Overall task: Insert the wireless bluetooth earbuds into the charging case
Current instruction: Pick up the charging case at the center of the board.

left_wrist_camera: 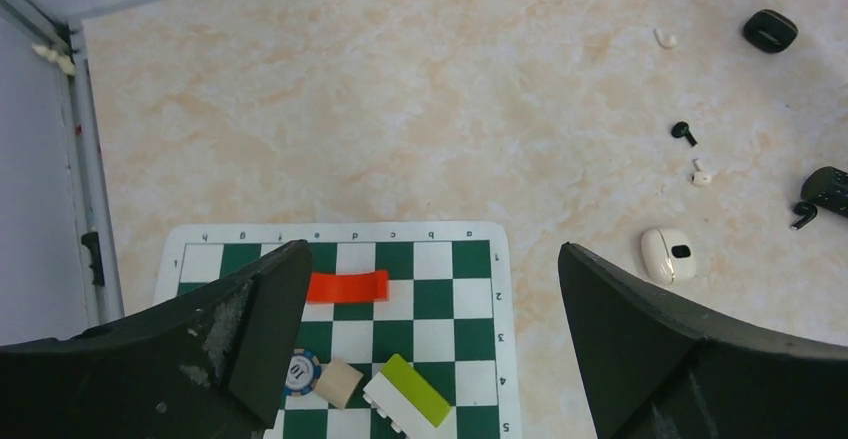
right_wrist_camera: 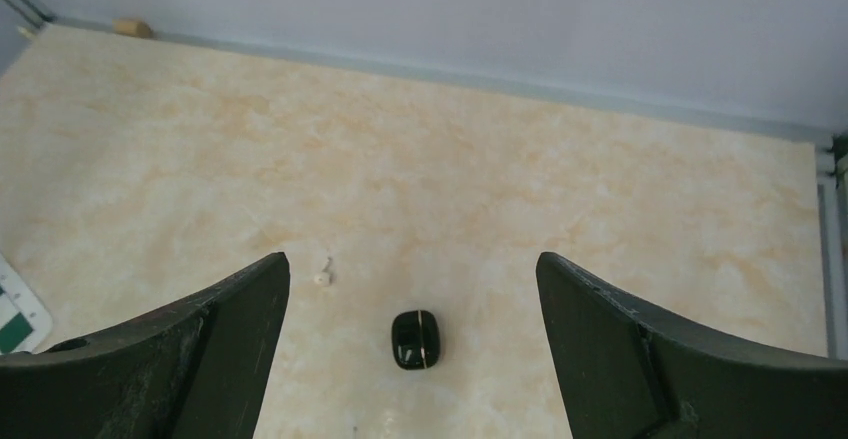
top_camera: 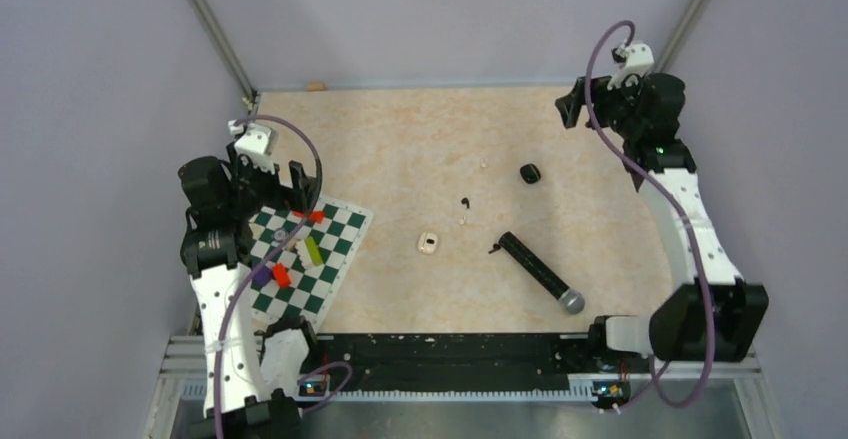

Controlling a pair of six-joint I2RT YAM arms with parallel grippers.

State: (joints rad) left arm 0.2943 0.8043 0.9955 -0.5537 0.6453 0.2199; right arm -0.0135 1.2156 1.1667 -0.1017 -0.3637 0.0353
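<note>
Right wrist, black case [right_wrist_camera: 415, 340] between spread fingers [right_wrist_camera: 200, 359], white earbud [right_wrist_camera: 322, 277] beside

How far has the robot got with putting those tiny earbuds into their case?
Nothing looks done: the white earbuds and dark earbuds lie loose, apart from the white case and the black case. Nothing is in hand: the left gripper and right gripper are open and empty. Every pickup and insertion is left.

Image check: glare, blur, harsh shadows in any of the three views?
Top external: even soft light, no glare; earbuds are mere specks. Left wrist: table sharp, left gripper nearly black. Right wrist: black case slightly blurred, shadows soft, right gripper dark too.
</note>
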